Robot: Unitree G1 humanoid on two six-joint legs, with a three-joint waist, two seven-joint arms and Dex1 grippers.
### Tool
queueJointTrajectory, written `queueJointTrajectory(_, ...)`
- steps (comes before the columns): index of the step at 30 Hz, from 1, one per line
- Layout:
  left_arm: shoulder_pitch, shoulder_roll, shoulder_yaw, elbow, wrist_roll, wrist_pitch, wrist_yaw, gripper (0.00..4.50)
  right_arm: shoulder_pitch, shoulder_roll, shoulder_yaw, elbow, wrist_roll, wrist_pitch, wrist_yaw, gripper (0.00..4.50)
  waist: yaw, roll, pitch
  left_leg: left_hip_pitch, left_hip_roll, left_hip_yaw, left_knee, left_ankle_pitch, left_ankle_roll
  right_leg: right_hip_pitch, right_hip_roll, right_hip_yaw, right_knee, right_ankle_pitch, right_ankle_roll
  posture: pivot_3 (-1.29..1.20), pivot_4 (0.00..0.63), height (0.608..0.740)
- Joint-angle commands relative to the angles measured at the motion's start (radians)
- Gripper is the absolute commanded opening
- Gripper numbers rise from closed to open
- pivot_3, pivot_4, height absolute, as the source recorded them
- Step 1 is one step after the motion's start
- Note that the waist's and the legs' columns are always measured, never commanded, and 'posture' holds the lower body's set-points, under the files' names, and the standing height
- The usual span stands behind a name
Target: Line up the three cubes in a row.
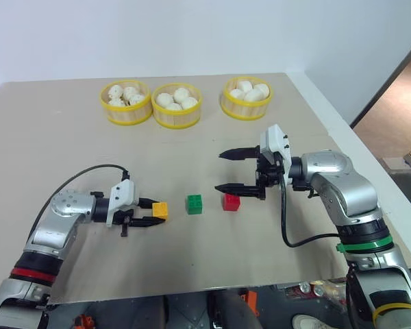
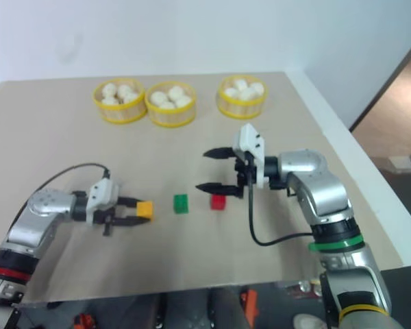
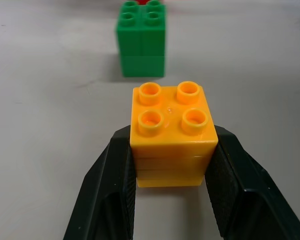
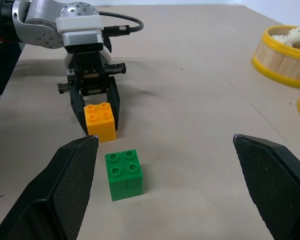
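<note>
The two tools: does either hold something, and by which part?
The left tool clamps the yellow-orange studded plastic cube by its two opposite side faces; the right tool holds nothing.

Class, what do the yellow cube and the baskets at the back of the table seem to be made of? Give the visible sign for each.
Yellow cube: likely glossy moulded plastic, given the sheen and crisp studs. Baskets: probably bamboo or light wood, given pale matte walls; the yellow rims' material is unclear.

Silver arms, black cables, white wrists, 2 black-fingered hands.
</note>
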Motion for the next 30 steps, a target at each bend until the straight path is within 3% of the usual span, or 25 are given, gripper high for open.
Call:
queueJointTrajectory(1,0.001,0.016,0.009,-0.007,0.008,-0.015,-0.009,1.33,0.001,-0.011,-0.021,-0.033,0.009,-0.005,-0.002,4.5,0.0,0.0,0.0,0.0,0.0,0.0,0.001,0.0,0.0,0.0,0.0,0.0,0.0,0.001,0.0,0.0,0.15,0.74)
queueJointTrajectory(17,-0.007,-0.016,-0.002,0.019,0.041,0.039,0.065,1.33,0.01,-0.01,-0.004,-0.019,-0.012,-0.037,0.01,4.5,0.002,0.0,0.0,0.001,0.001,0.0,0.005,0.003,0.002,0.002,0.001,0.0,0.001,0.006,0.0,0.0,0.15,0.74)
queueJointTrajectory(19,-0.003,-0.014,-0.004,0.014,0.052,0.026,0.07,2.35,0.011,-0.011,-0.003,-0.019,-0.013,-0.038,0.01,4.5,0.002,0.001,0.0,0.001,0.001,0.001,0.006,0.003,0.002,0.003,0.001,0.001,0.001,0.008,0.0,0.0,0.15,0.74)
queueJointTrajectory(25,-0.009,-0.005,0.018,-0.021,0.055,0.021,0.092,4.33,0.023,-0.015,-0.004,-0.025,-0.015,-0.036,0.013,4.5,0.002,0.001,0.0,0.001,0.001,0.001,0.006,0.004,0.002,0.002,0.001,0.001,0.001,0.009,-0.001,0.0,0.15,0.74)
queueJointTrajectory(30,-0.009,0.043,0.065,-0.126,-0.003,0.069,0.081,4.46,0.028,-0.015,-0.02,-0.043,0.006,-0.011,0.008,4.5,0.002,0.0,0.0,0.0,0.003,0.001,0.006,0.004,0.002,0.001,0.003,0.001,0.0,0.008,-0.001,0.0,0.15,0.74)
